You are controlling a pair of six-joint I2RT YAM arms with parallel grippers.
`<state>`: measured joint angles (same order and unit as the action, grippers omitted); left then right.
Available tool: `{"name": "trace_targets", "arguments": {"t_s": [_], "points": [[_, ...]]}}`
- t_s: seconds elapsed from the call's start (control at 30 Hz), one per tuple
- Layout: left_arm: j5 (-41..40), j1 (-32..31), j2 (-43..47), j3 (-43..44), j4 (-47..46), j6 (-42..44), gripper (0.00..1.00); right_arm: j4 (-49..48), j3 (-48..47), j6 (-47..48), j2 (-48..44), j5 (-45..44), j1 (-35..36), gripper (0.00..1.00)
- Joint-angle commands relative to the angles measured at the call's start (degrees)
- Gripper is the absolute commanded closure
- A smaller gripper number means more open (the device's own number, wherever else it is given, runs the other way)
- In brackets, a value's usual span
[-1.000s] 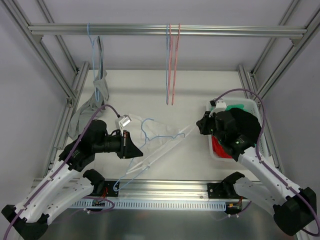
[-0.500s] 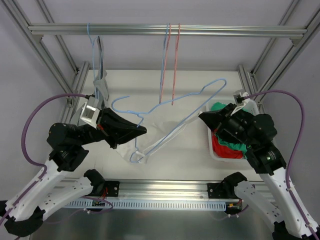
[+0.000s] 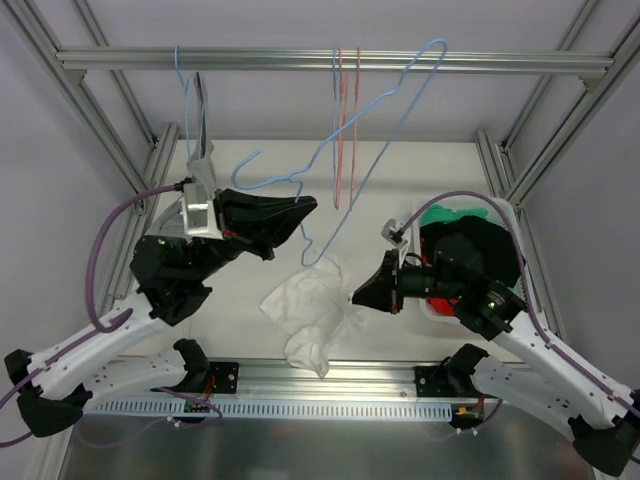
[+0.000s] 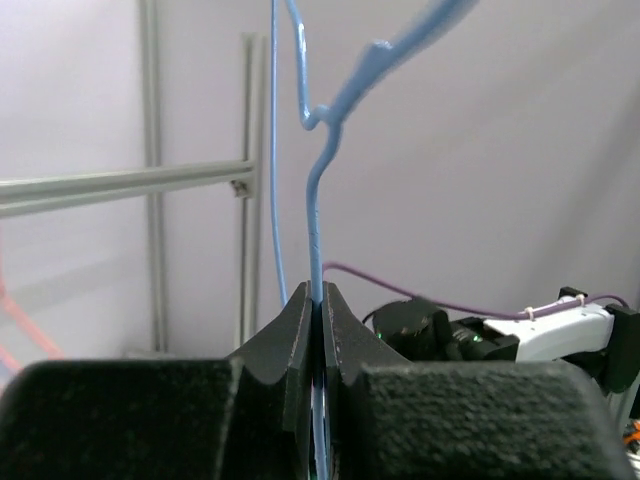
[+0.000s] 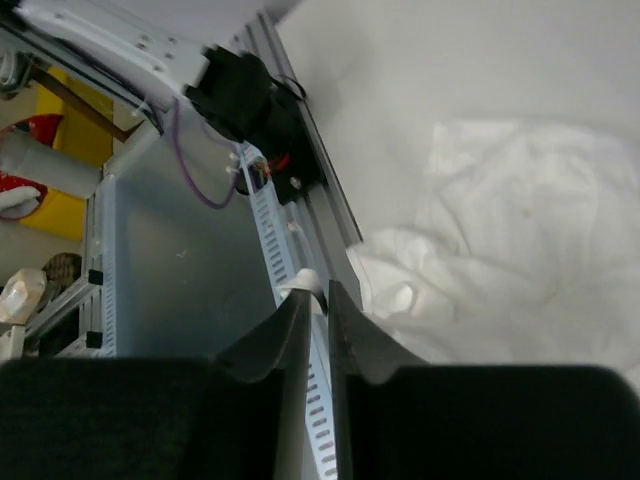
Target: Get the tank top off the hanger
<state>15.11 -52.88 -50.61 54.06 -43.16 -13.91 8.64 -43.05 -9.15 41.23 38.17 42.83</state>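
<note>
The white tank top (image 3: 310, 315) lies crumpled on the table near the front edge, off the hanger. My left gripper (image 3: 305, 205) is shut on the light blue wire hanger (image 3: 385, 110) and holds it bare, high above the table, one end up by the top rail. In the left wrist view the hanger wire (image 4: 314, 200) rises from between the closed jaws of the gripper (image 4: 316, 290). My right gripper (image 3: 358, 297) is well above the table at the tank top's right edge. In the right wrist view it (image 5: 318, 290) pinches a small bit of white cloth, with the tank top (image 5: 520, 220) spread beyond.
A white bin (image 3: 490, 203) with red, green and black clothes stands at the right. The top rail (image 3: 300, 60) carries a blue and a red bare hanger (image 3: 340, 130) in the middle and a blue hanger with a grey garment (image 3: 197, 150) at the left.
My left gripper has lifted the hanger up and back, and the tank top has slipped off it onto the table. My right gripper has moved left and toward the front with the cloth.
</note>
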Motion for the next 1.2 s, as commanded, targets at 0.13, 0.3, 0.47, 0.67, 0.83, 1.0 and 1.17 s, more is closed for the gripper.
{"name": "trace_targets", "arguments": {"t_s": [0.13,0.3,0.47,0.67,0.83,1.0,1.17], "points": [[-27.0,-0.4,20.3,-3.4,39.7,-1.2,1.00,0.4,8.7,1.5,3.0,-15.9,5.2,0.20],[-38.1,-0.4,25.8,-9.5,55.9,-12.6,1.00,4.6,10.3,1.8,1.8,-26.7,5.2,0.01],[-44.9,-0.4,18.9,-5.6,60.6,-16.8,1.00,7.3,9.7,1.5,0.2,-31.0,5.2,0.00],[-50.4,-0.2,-2.1,15.0,66.5,-11.8,1.00,9.6,9.2,1.5,-3.3,-31.1,5.2,0.01],[-44.1,5.0,-20.6,35.7,66.6,-4.4,1.00,10.8,9.3,1.3,-5.5,-31.1,5.2,0.01],[-41.7,8.6,-31.5,50.0,68.4,-2.8,1.00,11.7,9.5,1.4,-8.0,-31.2,5.2,0.01],[-34.7,12.4,-39.4,59.5,68.8,0.9,1.00,12.6,9.6,1.4,-9.2,-31.0,5.2,0.01]]}}
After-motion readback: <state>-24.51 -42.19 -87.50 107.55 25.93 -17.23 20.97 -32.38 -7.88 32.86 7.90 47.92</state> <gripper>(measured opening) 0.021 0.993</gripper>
